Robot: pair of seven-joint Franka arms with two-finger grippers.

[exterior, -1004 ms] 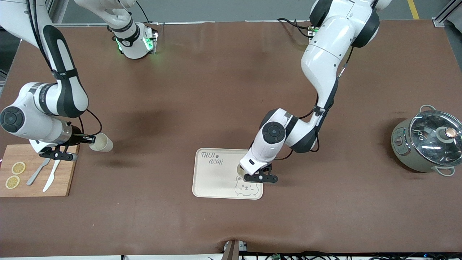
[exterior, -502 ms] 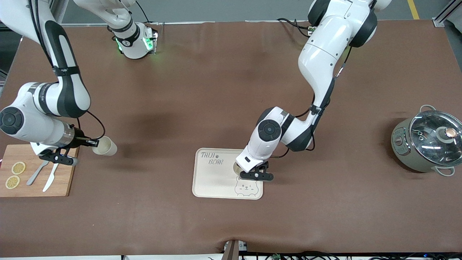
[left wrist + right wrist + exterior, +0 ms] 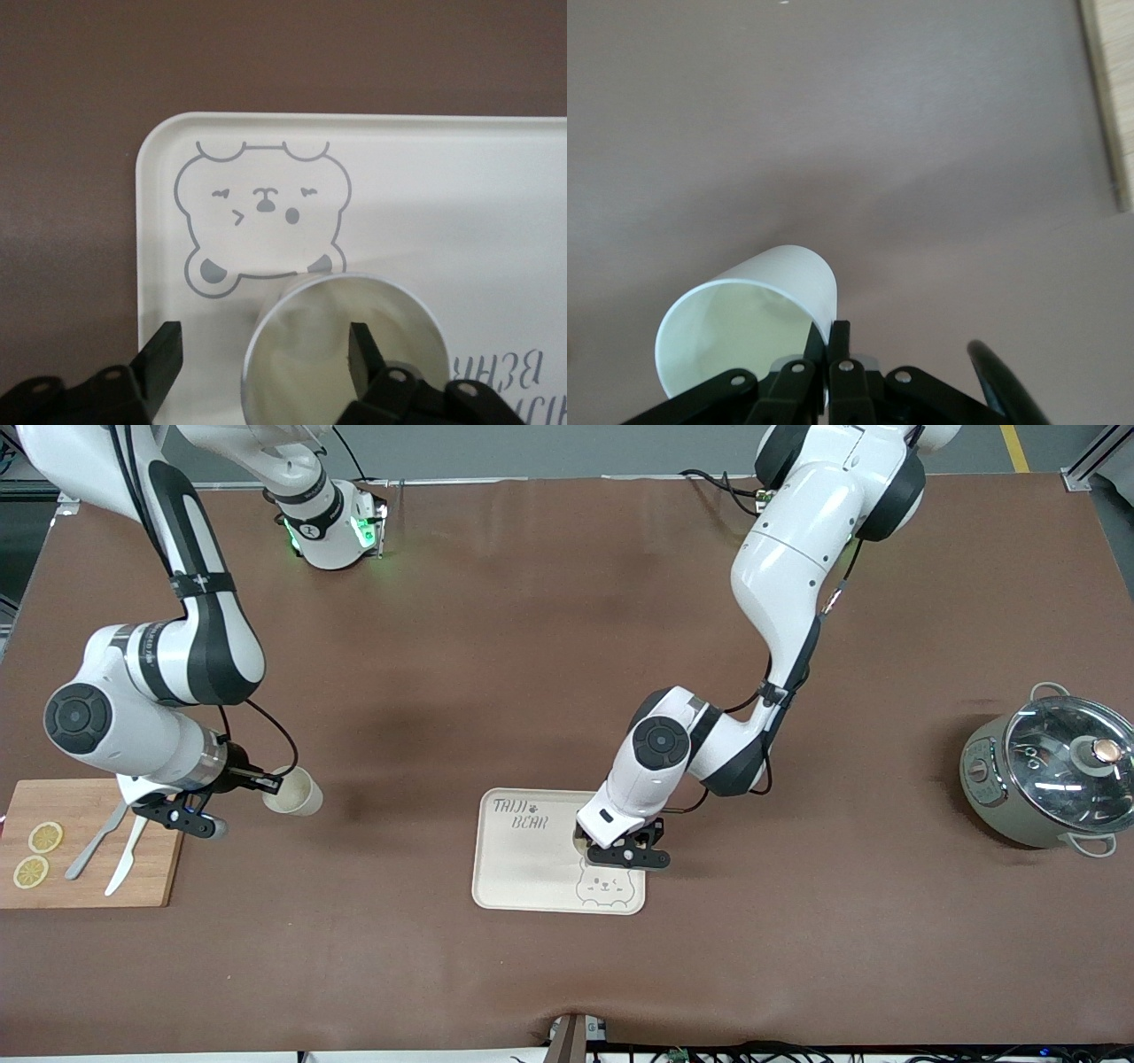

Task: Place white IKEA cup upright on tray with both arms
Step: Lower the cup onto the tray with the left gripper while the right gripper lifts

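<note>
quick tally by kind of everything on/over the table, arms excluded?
Cups: 2, one in the right gripper at, one upright on the tray under the left gripper at
Tray: 1
Cutting board: 1
Lemon slices: 2
Knives: 2
Pot: 1
Total: 9

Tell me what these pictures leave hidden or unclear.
- Front view: the cup on the tray is nearly hidden under the left gripper.
- Left wrist view: that cup is cut off by the picture's edge.
- Right wrist view: the held cup has its base turned away; the board is cropped.
</note>
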